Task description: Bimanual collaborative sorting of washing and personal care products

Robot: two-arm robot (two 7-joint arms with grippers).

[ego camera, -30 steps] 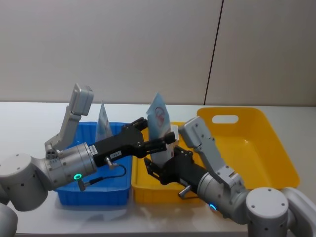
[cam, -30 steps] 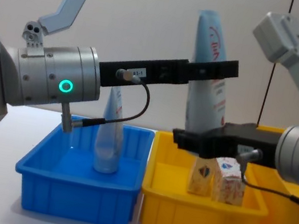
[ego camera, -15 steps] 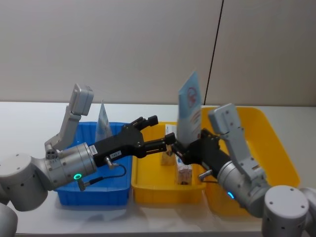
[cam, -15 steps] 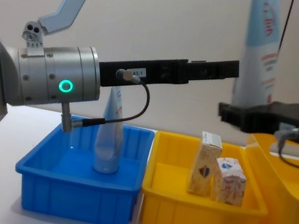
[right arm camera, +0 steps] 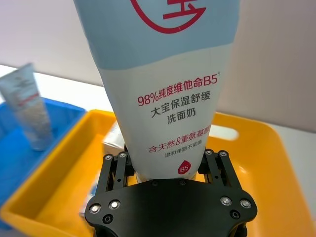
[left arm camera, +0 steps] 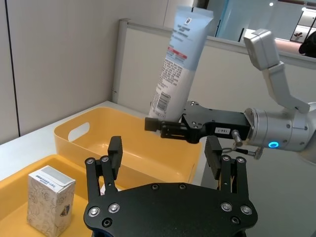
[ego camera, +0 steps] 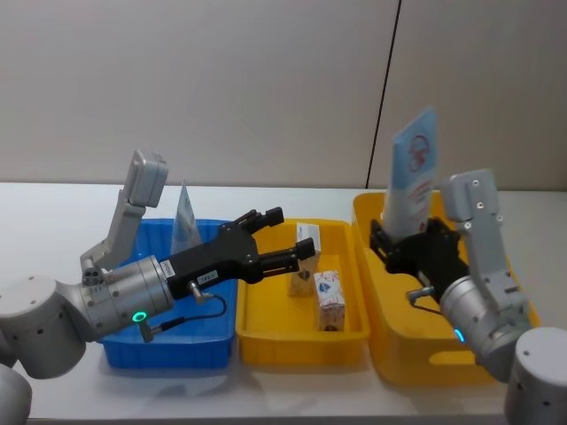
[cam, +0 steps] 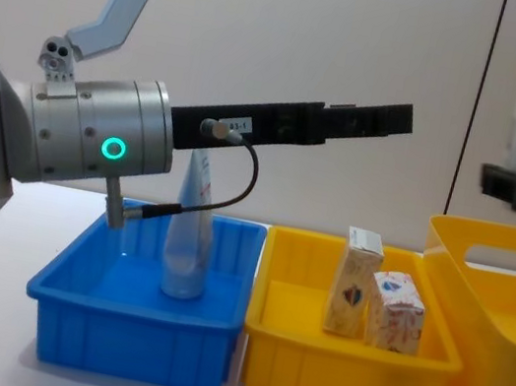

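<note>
R claw (ego camera: 400, 241) w/ pouch (ego camera: 412, 164) above bin (cam: 488, 304)

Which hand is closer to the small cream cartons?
Left. The left hand hovers open above the small cream cardboard cartons; the right hand holds a tall pale-blue pouch over the large yellow bin.

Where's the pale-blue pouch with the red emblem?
Head view, right side: the tall pale-blue soft pouch, clamped in the right end effector above the large yellow plastic bin.
</note>
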